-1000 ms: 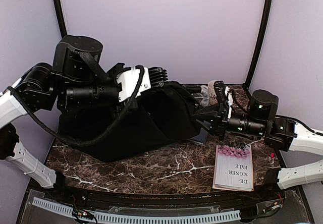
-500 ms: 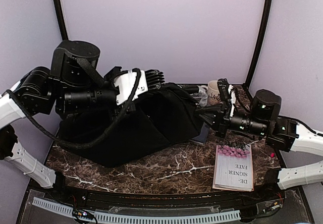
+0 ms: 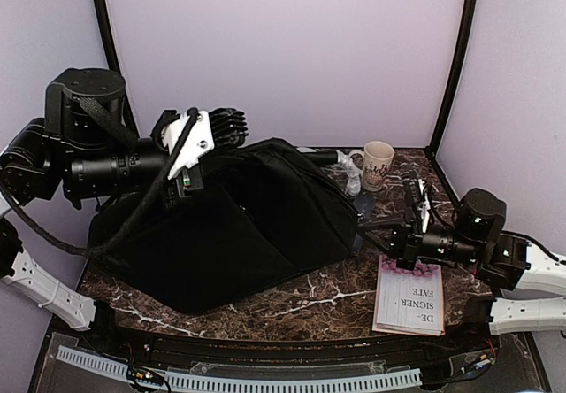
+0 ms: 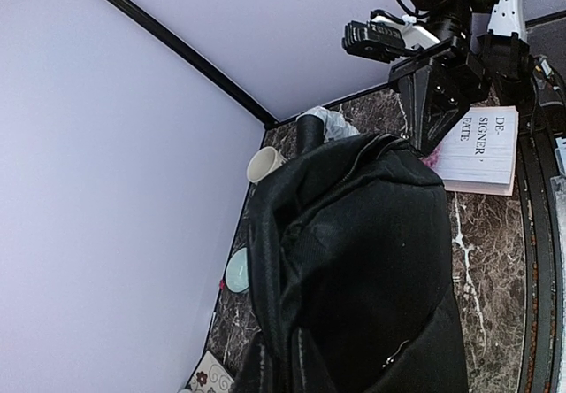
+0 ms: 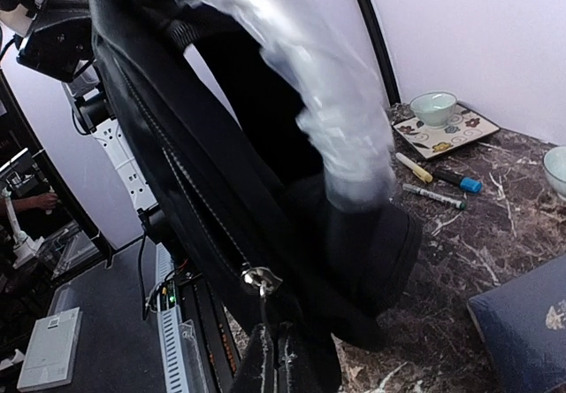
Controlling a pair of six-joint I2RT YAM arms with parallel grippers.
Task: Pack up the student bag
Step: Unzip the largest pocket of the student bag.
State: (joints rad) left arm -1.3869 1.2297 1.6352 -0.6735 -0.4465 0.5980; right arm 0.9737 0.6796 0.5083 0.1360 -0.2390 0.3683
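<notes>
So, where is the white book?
In the top view the white book lies on the table at its near right corner, right of the student bag, close to the right gripper.

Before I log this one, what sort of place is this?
Probably a lab robot test cell, not a classroom: plain lilac wall panels in black frame posts enclose a dark marble-patterned tabletop holding a large black fabric backpack, a white paperback book and a cream patterned mug.
</notes>
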